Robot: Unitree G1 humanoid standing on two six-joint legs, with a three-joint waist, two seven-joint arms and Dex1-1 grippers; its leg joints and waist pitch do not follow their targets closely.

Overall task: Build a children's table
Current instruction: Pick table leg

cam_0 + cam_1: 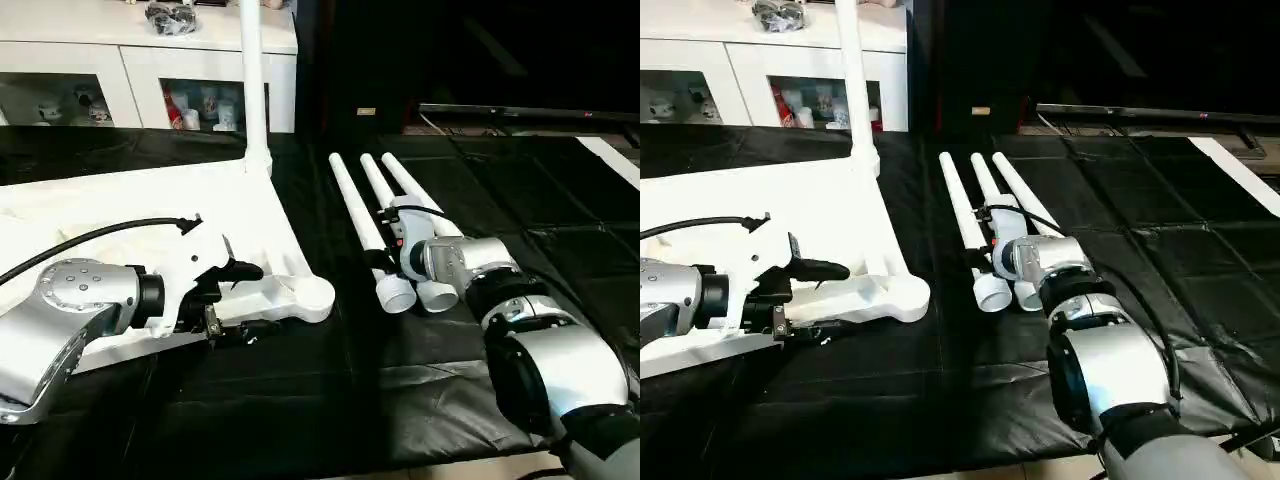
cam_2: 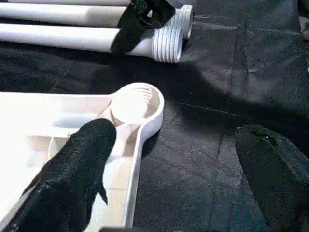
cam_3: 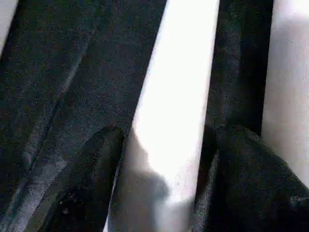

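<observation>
The children's table top [image 1: 120, 215] lies upside down on the left, with one white leg [image 1: 252, 80] standing upright in its far corner. Three loose legs lie side by side on the black mat: left [image 1: 350, 200], middle [image 1: 378, 185] and right [image 1: 410, 185]. My right gripper [image 1: 390, 232] is down over them, open, with its fingers [image 3: 91, 183] on either side of the left leg. My left gripper [image 1: 248, 300] stands wide open at the top's near right corner. One of its fingers [image 2: 82, 164] is over the ribbed underside beside the empty socket [image 2: 135, 104], the other over the mat.
A white cabinet [image 1: 140, 60] with glass-fronted shelves stands behind the table top, with a dark bundle [image 1: 170, 15] on it. The black mat [image 1: 400, 390] covers the floor. Dark furniture stands at the back right, and a white strip [image 1: 615, 160] lies at the far right.
</observation>
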